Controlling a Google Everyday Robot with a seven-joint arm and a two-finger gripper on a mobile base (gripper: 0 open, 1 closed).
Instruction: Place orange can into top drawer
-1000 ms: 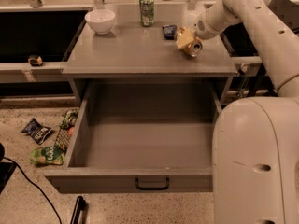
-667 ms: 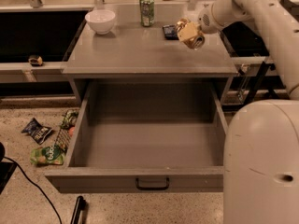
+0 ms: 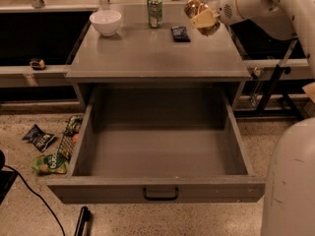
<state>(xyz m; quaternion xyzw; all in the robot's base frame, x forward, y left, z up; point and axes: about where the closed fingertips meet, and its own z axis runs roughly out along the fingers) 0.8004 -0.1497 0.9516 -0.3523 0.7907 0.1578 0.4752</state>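
The orange can (image 3: 195, 7) is held lying tilted in my gripper (image 3: 203, 17), raised above the back right of the cabinet top (image 3: 157, 53). The gripper's cream fingers (image 3: 205, 20) are shut on the can. The top drawer (image 3: 157, 156) stands pulled wide open below the cabinet top, and its inside holds nothing. Its front panel carries a small black handle (image 3: 160, 195). The can is well behind and above the drawer opening.
On the cabinet top stand a white bowl (image 3: 106, 21), a green can (image 3: 155, 11) and a small dark packet (image 3: 180, 33). Snack bags (image 3: 49, 154) lie on the floor left of the drawer. The robot's white body (image 3: 290, 181) fills the lower right. A black stick (image 3: 81, 221) lies on the floor.
My gripper has lifted the orange can off the cabinet top and raised it up and slightly back. The drawer and the other things have not moved.
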